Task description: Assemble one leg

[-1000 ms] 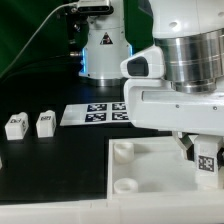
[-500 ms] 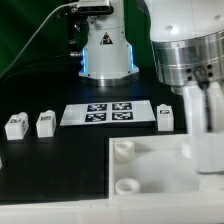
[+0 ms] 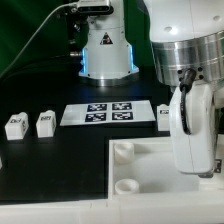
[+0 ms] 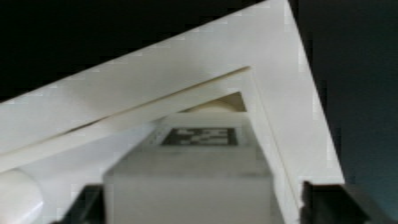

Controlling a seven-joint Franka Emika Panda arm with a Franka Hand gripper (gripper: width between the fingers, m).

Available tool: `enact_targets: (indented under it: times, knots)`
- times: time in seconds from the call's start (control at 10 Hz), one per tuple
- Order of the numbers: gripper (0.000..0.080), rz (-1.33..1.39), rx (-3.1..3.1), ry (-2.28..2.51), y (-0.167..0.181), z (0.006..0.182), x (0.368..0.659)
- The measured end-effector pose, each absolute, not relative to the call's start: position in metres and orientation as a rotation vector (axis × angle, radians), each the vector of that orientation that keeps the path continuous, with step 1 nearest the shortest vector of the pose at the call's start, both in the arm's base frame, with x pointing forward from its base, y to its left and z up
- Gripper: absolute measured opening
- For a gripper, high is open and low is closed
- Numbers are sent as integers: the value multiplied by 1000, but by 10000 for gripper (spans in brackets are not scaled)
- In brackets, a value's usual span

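White arm hangs upright over the tabletop panel (image 3: 150,165), its pincer (image 4: 196,205) open around a tagged leg (image 4: 199,165) in the panel's corner. Three more legs (image 3: 14,125) stand on the black bench (image 3: 50,165) near the marker board (image 3: 105,113).

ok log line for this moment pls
gripper: low over tabletop panel, open | leg: tagged, between fingers in wrist view | loose legs by marker board
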State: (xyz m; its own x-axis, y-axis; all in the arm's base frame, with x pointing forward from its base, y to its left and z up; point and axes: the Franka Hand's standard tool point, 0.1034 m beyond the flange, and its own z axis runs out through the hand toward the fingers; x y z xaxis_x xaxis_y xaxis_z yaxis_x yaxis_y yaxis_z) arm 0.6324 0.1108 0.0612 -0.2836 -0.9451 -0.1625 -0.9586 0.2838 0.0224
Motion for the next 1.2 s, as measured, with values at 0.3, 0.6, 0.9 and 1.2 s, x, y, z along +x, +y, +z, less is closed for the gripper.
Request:
enact_targets:
  times: [0.3, 0.6, 0.9, 1.2]
  knots:
    - [628, 115, -2309, 1925, 126, 65, 627]
    - [648, 90, -2539, 1612, 126, 65, 622]
    - [648, 7, -2878, 950, 123, 69, 628]
    - [648, -71, -2984, 528, 116, 71, 636]
